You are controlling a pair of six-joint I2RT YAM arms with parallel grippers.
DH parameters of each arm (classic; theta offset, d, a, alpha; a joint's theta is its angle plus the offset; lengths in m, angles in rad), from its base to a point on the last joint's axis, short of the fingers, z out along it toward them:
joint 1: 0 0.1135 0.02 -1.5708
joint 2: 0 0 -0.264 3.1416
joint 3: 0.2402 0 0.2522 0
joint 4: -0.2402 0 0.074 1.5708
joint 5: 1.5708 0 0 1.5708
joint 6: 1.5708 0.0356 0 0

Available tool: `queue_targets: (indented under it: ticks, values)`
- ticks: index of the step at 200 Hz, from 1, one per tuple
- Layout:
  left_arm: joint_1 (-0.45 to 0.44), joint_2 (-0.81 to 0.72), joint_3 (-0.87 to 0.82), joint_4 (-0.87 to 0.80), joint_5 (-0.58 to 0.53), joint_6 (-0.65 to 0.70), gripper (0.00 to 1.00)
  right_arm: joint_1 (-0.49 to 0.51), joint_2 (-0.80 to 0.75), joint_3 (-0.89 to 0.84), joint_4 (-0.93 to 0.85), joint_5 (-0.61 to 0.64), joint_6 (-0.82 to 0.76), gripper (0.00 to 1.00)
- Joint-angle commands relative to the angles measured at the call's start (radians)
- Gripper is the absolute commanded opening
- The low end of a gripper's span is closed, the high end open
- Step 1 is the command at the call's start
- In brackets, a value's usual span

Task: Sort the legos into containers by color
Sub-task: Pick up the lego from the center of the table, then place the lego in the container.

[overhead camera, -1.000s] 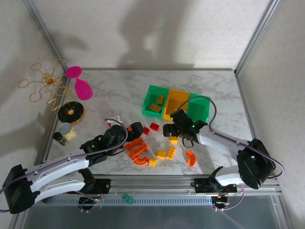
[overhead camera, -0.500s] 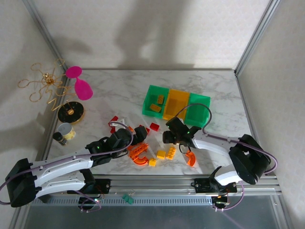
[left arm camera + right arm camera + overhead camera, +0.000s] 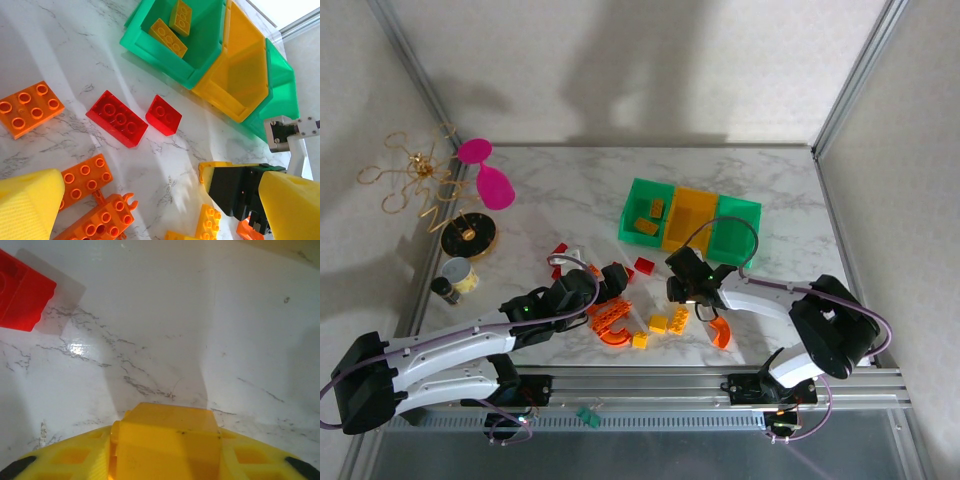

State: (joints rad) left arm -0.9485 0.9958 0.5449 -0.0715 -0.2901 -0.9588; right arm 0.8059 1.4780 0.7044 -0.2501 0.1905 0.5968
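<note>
The containers stand in a row: a green bin (image 3: 648, 212) (image 3: 196, 55) holding two yellow legos (image 3: 169, 37), a yellow-orange bin (image 3: 691, 220) (image 3: 240, 80) and a second green bin (image 3: 735, 226). My right gripper (image 3: 684, 291) (image 3: 165, 452) is low on the table, shut on a yellow lego (image 3: 167, 432) (image 3: 214, 169). Left of it, my left gripper (image 3: 613, 280) (image 3: 160, 192) hangs open above orange legos (image 3: 85, 175) (image 3: 610, 318). Two red legos (image 3: 116, 118) lie ahead of it. More yellow legos (image 3: 668, 321) lie nearby.
An orange arch (image 3: 720, 333) lies near the front edge. Small red pieces (image 3: 559, 250) sit left of my left arm. At the far left are a pink goblet (image 3: 492, 180), a black-and-gold disc (image 3: 469, 236), gold wire (image 3: 415, 175) and a small jar (image 3: 456, 275).
My right gripper has moved down onto the yellow lego and closed round it. My left arm has shifted right, uncovering small red pieces on its left.
</note>
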Motion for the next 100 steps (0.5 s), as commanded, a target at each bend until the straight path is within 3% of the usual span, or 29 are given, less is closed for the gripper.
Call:
queue_targets:
  ticks: [1, 44, 100]
  values:
    - [-0.006, -0.012, 0.025, -0.009, -0.049, 0.008, 0.99, 0.009, -0.048, 0.044, 0.003, 0.031, -0.058, 0.40]
    - [0.019, -0.035, 0.074, -0.058, -0.096, 0.067, 1.00, 0.003, -0.009, 0.218, -0.020, 0.089, -0.172, 0.41]
    - [0.114, -0.054, 0.092, -0.046, -0.055, 0.119, 1.00, -0.082, 0.227, 0.532, 0.031, 0.084, -0.286, 0.42]
